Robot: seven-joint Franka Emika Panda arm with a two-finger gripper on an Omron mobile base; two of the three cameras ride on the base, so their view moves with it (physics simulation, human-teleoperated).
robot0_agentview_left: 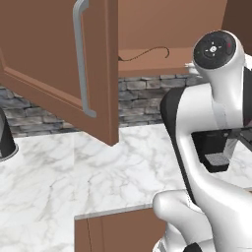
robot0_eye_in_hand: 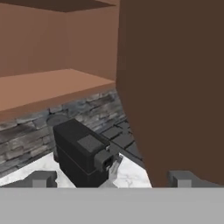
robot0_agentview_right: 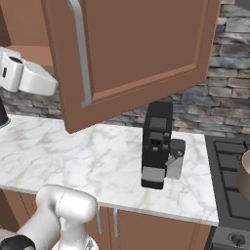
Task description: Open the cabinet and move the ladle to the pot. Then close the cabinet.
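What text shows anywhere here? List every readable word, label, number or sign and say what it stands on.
No readable text in any view.
Coffee machine: plain black and grey panels, no brand or label.
Cabinet doors and shelf: bare wood.
Stove: a round knob at its front, with no legible marking.
Arm's joint cap: small light and red marks, too small to read as characters.

No readable text, labels, brands or numbers anywhere; the cabinet doors are plain wood, the black coffee machine has blank panels, the arm's dark joint cap carries small white and red marks too tiny to read as signs, and the stove knob has no legible marking
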